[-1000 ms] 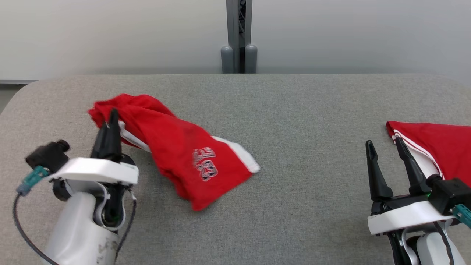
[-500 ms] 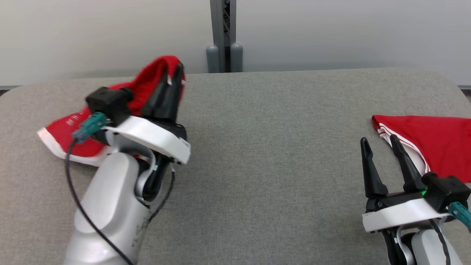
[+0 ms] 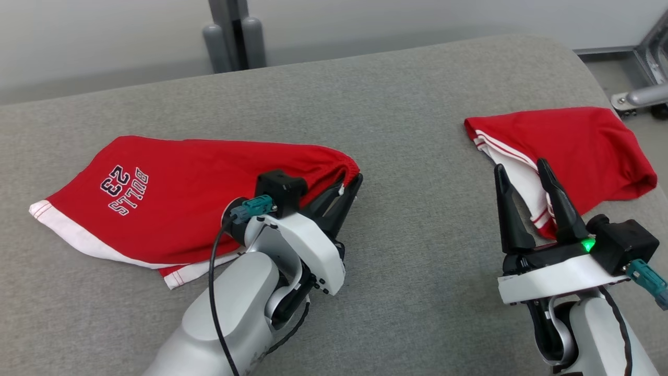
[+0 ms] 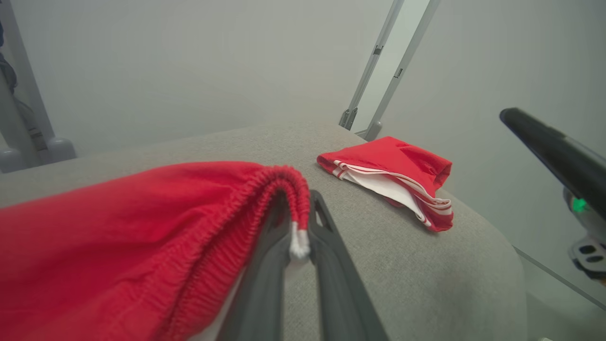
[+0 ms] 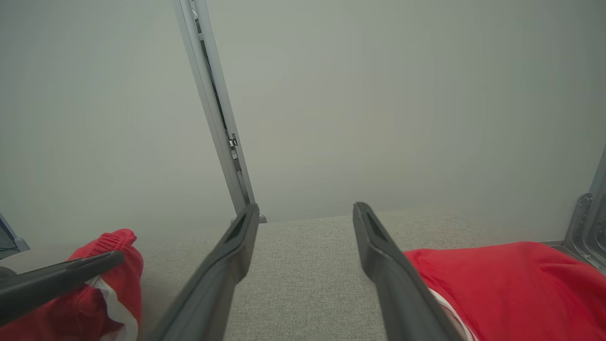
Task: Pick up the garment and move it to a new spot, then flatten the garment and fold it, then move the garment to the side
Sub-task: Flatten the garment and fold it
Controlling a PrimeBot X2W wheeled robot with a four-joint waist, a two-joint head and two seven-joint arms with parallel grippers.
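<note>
Red shorts point(image 3: 198, 188) are laid out flat toward the tabletop's point(image 3: 407, 130) left edge, printed leg outermost. Their elastic waistband point(image 3: 334, 162), near the middle, is pinched betw. the closed fingers of the L gripper point(image 3: 348, 185). The R gripper point(image 3: 520, 167) is held w/ fingers spread, empty, by a 2nd red garment point(image 3: 579, 141) at the right edge.

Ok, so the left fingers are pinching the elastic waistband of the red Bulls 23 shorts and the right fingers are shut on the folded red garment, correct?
Not quite. The left fingers do pinch the waistband of the red Bulls 23 shorts, but the right fingers are open: the right wrist view shows them wide apart, nothing between them, beside the folded red garment.
</note>
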